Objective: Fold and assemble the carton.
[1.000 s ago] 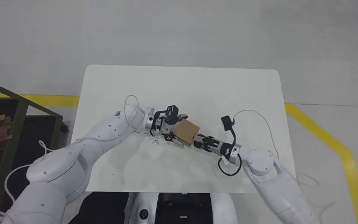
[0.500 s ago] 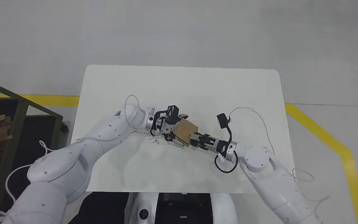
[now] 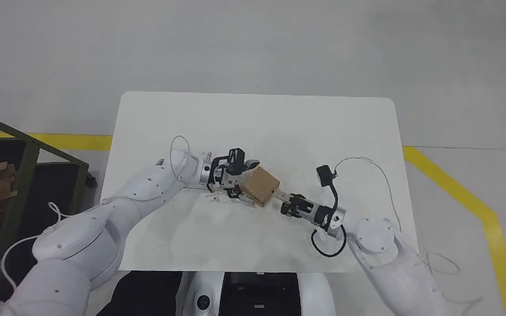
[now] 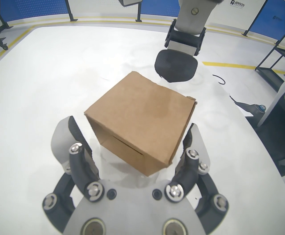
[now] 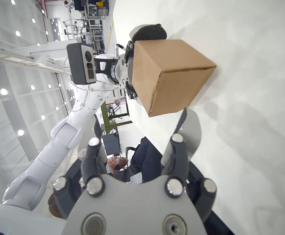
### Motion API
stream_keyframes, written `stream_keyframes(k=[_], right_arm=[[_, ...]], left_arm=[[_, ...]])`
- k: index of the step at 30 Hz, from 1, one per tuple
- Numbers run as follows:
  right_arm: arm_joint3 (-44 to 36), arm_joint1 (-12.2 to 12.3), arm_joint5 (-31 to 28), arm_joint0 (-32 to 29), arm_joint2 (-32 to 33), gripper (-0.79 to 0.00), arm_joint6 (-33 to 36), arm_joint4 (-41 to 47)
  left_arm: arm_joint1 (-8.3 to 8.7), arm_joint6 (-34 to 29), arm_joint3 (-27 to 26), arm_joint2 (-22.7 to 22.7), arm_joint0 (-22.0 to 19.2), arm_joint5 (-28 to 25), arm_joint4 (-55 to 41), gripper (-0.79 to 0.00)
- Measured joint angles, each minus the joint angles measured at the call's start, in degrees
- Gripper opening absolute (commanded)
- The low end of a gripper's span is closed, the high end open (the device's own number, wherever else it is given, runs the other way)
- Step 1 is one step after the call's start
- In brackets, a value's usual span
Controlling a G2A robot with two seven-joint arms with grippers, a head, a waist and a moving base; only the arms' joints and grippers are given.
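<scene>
Carton (image 3: 259, 186) sits as a folded cube near the middle of the worktop (image 3: 332, 126). The left claw (image 4: 131, 123) is spread around one end, backing away from it. The right claw (image 5: 140, 114) hangs near the opposite face, also spread and gripping nothing, likely done pressing a flap home.

A white table (image 3: 316, 126) with rounded corners stood on a pale grey floor (image 3: 253, 39) marked with yellow tape lines (image 3: 455, 189). A dark green metal rack (image 3: 24, 174) sat just off one side of the table. Blue wall panels (image 4: 33, 9) stood beyond, and round ceiling lights (image 5: 20, 132) shone on white walls
</scene>
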Motion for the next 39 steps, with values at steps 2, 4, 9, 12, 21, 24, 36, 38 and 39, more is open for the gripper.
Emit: stream_keyframes(k=[2,4,9,12,21,24,36,38,39], right_arm=[[-0.78,0.10,-0.04,-0.52,0.21,0.000,0.16,-0.11],[-1.16,0.15,-0.25,-0.79,0.31,0.000,0.37,0.05],[-1.70,0.22,-1.09,-1.12,0.32,0.000,1.13,0.89],[-2.06,0.25,-1.54,-1.28,0.23,0.000,1.39,1.18],[-2.79,0.40,-2.19,-1.96,0.35,0.000,1.54,1.44],[-2.81,0.46,-2.25,-2.07,0.53,0.000,1.51,1.63],[-2.67,0.51,-2.53,-1.91,0.41,0.000,1.36,2.14],[-2.81,0.55,-2.59,-2.05,0.50,0.000,1.31,2.13],[-2.86,0.57,-2.64,-2.09,0.52,0.000,1.30,2.11]], left_arm=[[0.78,0.40,-0.16,-0.24,0.44,0.41,-0.45,0.000],[1.62,0.96,-0.16,-0.65,0.89,0.96,-1.20,0.000],[3.58,2.58,-0.71,-1.93,1.78,2.58,-2.96,0.000],[4.54,3.26,-1.38,-2.85,1.96,3.25,-3.76,0.000],[6.10,3.07,-2.10,-5.25,2.29,3.08,-4.48,0.000],[6.49,2.78,-2.19,-5.98,2.48,2.78,-4.77,0.000],[4.60,-3.65,-2.27,-7.47,2.40,0.37,-7.52,0.000],[4.30,-4.12,-2.37,-7.48,2.42,0.15,-7.10,0.000],[4.18,-4.29,-2.38,-7.50,2.45,0.09,-6.94,0.000]])
